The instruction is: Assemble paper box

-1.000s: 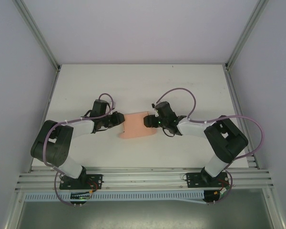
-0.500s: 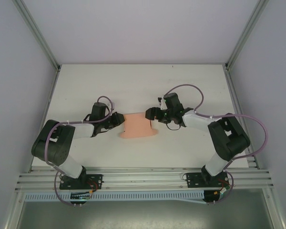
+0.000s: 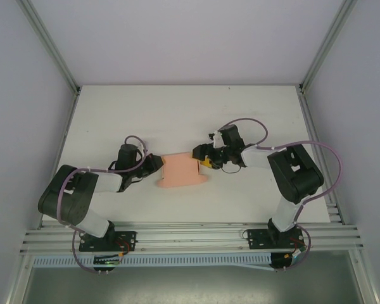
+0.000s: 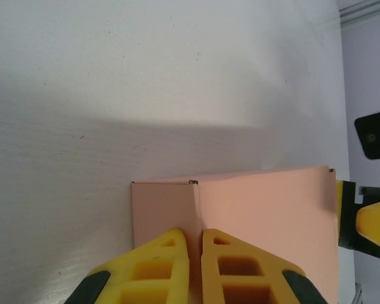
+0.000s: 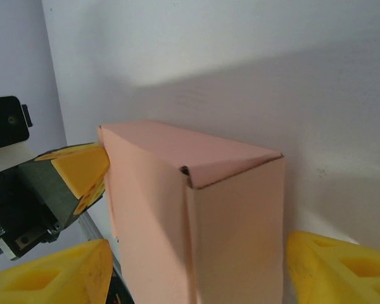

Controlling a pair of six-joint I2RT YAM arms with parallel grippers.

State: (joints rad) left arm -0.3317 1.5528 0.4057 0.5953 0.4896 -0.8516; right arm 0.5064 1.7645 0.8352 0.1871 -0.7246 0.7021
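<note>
Paper box [image 3: 180, 171]: salmon-pink, folded into a rectangular form, lying at the centre of the white bench [image 3: 177, 114] in the top view, between the two arms. Left claw [image 3: 156, 166] sits at the box's left end. In the left wrist view its yellow fingers [image 4: 142, 272] are pressed almost together on a thin edge of the box. Right claw [image 3: 204, 159] is at the right end, fingers spread wide, straddling the box; contact cannot be determined.

Far table [image 3: 177, 107] free (hands [image 3: 156, 164] [image 3: 201, 158] flank box [image 3: 182, 171]).
</note>
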